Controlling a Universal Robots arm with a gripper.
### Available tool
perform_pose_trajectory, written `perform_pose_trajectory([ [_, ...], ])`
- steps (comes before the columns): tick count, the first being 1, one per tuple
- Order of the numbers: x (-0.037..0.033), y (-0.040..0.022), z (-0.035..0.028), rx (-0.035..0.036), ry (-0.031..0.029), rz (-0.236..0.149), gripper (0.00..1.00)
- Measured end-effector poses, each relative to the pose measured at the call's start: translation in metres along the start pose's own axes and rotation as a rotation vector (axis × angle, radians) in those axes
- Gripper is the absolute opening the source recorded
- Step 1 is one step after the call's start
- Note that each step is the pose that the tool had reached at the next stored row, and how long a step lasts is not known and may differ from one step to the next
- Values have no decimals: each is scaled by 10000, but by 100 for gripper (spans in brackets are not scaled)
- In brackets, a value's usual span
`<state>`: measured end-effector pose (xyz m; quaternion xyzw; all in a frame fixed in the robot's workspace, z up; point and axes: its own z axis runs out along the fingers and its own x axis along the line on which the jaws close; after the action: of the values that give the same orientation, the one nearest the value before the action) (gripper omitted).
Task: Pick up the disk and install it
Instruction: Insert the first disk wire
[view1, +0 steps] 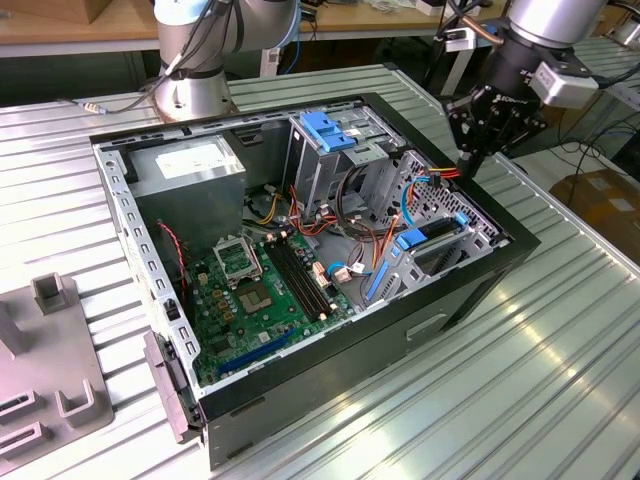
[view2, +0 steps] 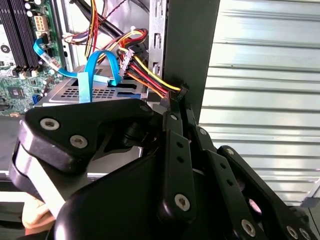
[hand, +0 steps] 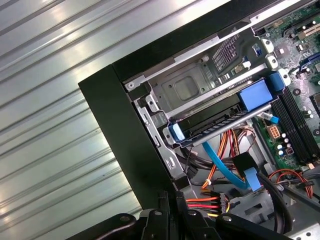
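Silver-grey arm (view1: 545, 18) with blue joint caps; black linkage gripper (view1: 468, 162), silver screw heads, pale wrist band

1. The gripper (view2: 181, 97) stands in the foreground of the second wrist view, built of black linkage bars with silver screws.
2. Its 2 fingers (view2: 175, 135) are drawn close together and narrow to 1 tip.
3. That tip sits right at the end of a wire bundle (view2: 147, 75) of yellow, red, orange and black strands, just beside the black case wall (view2: 192, 45).
4. A black connector (view2: 125, 56) sits farther along the bundle.
5. A blue flat cable (view2: 102, 60) loops over a perforated grey metal plate (view2: 70, 92).
6. Beyond them lies the green motherboard (view2: 20, 82) with black memory slots (view2: 17, 27).
7. On the other side of the case wall, a ribbed metal table (view2: 265, 75) catches the light.
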<state>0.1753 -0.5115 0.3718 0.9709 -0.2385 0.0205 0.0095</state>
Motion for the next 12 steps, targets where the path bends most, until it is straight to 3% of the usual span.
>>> perform_pose_trajectory([
  [12,-157,85,-6,-2,-1,37,16],
])
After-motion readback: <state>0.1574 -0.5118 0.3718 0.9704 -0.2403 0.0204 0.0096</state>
